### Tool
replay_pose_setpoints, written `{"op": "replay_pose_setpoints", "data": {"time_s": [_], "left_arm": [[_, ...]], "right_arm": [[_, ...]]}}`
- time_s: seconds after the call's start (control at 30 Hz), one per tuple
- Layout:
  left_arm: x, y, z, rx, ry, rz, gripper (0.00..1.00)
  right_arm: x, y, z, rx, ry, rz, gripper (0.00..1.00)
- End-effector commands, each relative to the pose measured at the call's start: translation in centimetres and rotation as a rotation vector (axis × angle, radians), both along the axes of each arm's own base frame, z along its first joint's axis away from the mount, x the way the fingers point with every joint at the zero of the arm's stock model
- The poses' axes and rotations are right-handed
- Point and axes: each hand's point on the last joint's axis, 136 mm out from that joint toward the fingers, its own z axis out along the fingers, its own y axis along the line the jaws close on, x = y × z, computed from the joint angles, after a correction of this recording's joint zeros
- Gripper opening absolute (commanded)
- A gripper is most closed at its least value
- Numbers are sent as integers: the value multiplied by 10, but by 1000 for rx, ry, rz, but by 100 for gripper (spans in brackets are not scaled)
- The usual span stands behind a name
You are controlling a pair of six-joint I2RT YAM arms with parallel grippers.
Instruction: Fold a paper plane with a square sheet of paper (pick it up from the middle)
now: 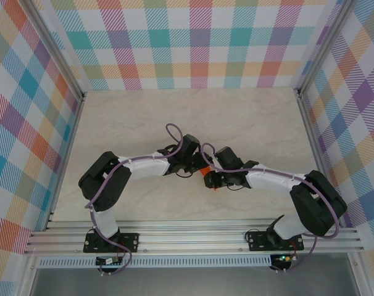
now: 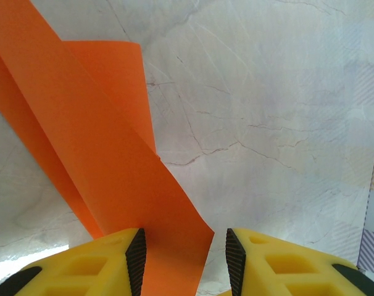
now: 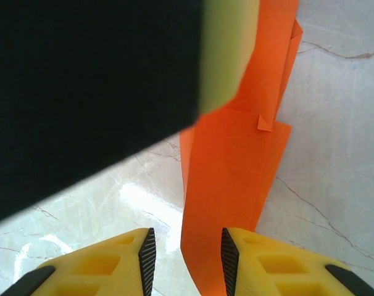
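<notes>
The orange paper point(image 1: 206, 172), folded into a long narrow creased strip, is between the two arms at the middle of the table. In the left wrist view the paper point(image 2: 107, 160) runs down between the fingers of my left gripper point(image 2: 184, 262); it lies against the left pad, and a gap shows before the right pad. In the right wrist view the paper point(image 3: 233, 179) passes between the fingers of my right gripper point(image 3: 187, 262), against the right pad and apart from the left one. Both grippers point(image 1: 196, 165) point(image 1: 211, 179) stand open around the paper.
The marble tabletop point(image 1: 174, 117) is walled by plaid panels point(image 1: 193, 43) at the back and on both sides. An aluminium rail point(image 1: 193, 237) carries the arm bases at the near edge. The left arm's dark body point(image 3: 82, 86) looms close in the right wrist view.
</notes>
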Motion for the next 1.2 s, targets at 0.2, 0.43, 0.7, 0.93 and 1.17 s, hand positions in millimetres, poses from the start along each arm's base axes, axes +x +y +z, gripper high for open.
{"op": "replay_pose_setpoints", "data": {"time_s": [0.2,0.43,0.7,0.93,1.17], "left_arm": [[7,-2,4,-7,-8,6,41],[8,0,4,-10,-2,19,37],[8,0,5,-21,-1,23,37],[9,-1,5,-28,0,24,37],[9,-3,5,-34,4,18,37]], "right_arm": [[1,1,1,-9,-68,33,33],[-1,3,7,89,-136,14,36],[-2,9,7,146,-234,87,37],[2,6,-2,91,-257,114,34],[4,1,-12,47,-268,103,32]]}}
